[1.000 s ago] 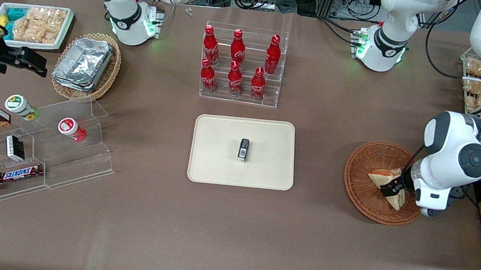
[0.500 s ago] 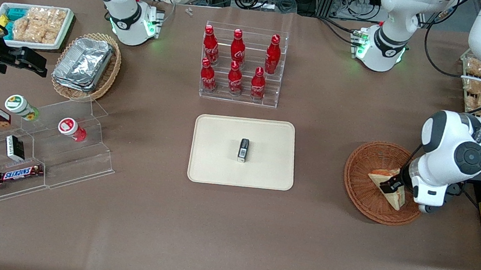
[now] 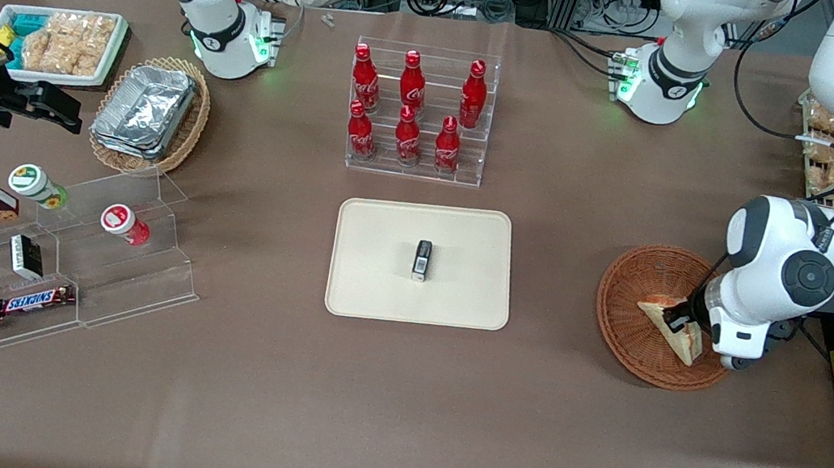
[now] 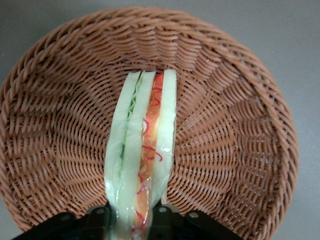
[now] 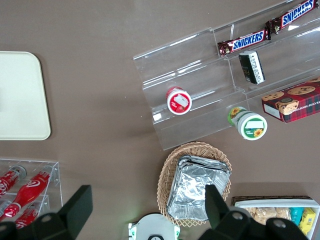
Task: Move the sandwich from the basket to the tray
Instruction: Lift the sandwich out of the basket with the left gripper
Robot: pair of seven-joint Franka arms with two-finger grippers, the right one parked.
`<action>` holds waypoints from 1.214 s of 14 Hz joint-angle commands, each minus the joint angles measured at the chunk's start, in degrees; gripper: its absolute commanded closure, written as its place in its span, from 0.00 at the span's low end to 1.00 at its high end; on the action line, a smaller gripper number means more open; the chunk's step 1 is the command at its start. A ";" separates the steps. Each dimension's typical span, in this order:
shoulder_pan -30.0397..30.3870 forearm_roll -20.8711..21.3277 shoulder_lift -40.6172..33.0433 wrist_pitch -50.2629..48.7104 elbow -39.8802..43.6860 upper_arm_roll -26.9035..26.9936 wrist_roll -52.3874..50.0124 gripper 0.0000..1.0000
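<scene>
Down at the working arm's end of the table, the left gripper (image 3: 677,326) is clamped on the triangular white-bread sandwich (image 3: 667,323) with red and green filling, one finger on each bread face. That wedge stands on edge inside the round reddish-brown wicker basket (image 3: 632,297). Well apart, the flat cream-beige rectangular tray (image 3: 380,261) carries a small dark box (image 3: 421,259) at its middle.
</scene>
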 commanded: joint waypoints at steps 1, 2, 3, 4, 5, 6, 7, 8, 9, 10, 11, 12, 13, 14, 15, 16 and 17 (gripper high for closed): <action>-0.35 1.37 -0.45 -5.58 5.35 -0.08 -0.30 1.00; -0.44 1.37 -1.07 -12.23 9.65 -0.26 1.97 1.00; -0.44 1.20 -1.25 -19.43 14.30 -0.35 5.65 1.00; -0.53 1.02 -1.16 -25.51 19.57 -0.43 9.08 1.00; -0.71 0.93 -1.16 -30.09 23.89 -0.52 11.55 1.00; -1.23 0.93 -1.25 -34.14 28.19 -1.31 14.53 1.00; -1.41 0.93 -1.25 -37.92 32.50 -2.44 18.13 0.94; -1.41 0.84 -1.16 -41.27 36.46 -4.81 20.77 0.93; -1.41 0.67 -1.16 -43.04 39.19 -8.14 21.15 0.94; -1.41 0.84 -1.07 -43.58 40.61 -11.65 20.98 0.94; -1.41 0.93 -1.07 -43.67 40.89 -15.43 20.98 0.94; -1.50 1.02 -0.81 -43.68 40.81 -18.86 20.80 0.96; -1.58 1.11 -0.11 -43.41 40.54 -21.76 20.80 0.99; -3.06 1.11 1.46 -42.89 40.45 -23.01 20.80 0.99; -6.13 1.54 3.30 -42.71 40.63 -22.76 20.80 0.99; -8.33 4.51 5.24 -41.75 40.54 -22.59 20.54 0.99; -10.27 8.19 7.00 -40.00 40.37 -22.67 18.71 0.99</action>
